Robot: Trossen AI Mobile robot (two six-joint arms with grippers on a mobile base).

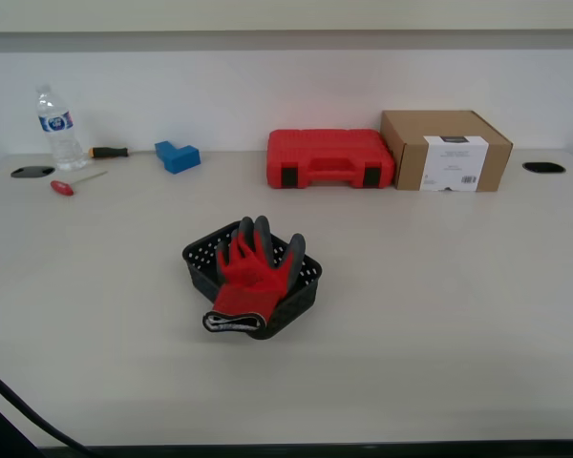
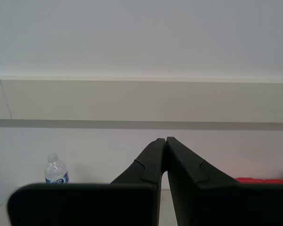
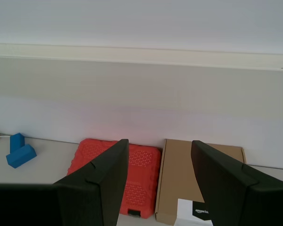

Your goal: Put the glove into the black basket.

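The red glove with dark grey fingertips lies in the black basket near the middle of the table in the exterior view. Its black-and-white cuff hangs over the basket's near rim. Neither gripper shows in the exterior view. My first gripper is open and empty, held high and facing the back wall above the red tool case. My second gripper is shut with its fingertips touching, empty, facing the wall. The glove and basket are out of both wrist views.
A red tool case and a cardboard box stand at the back of the table. A water bottle, a screwdriver, a blue block and a small red-handled tool lie at the back on the exterior view's left.
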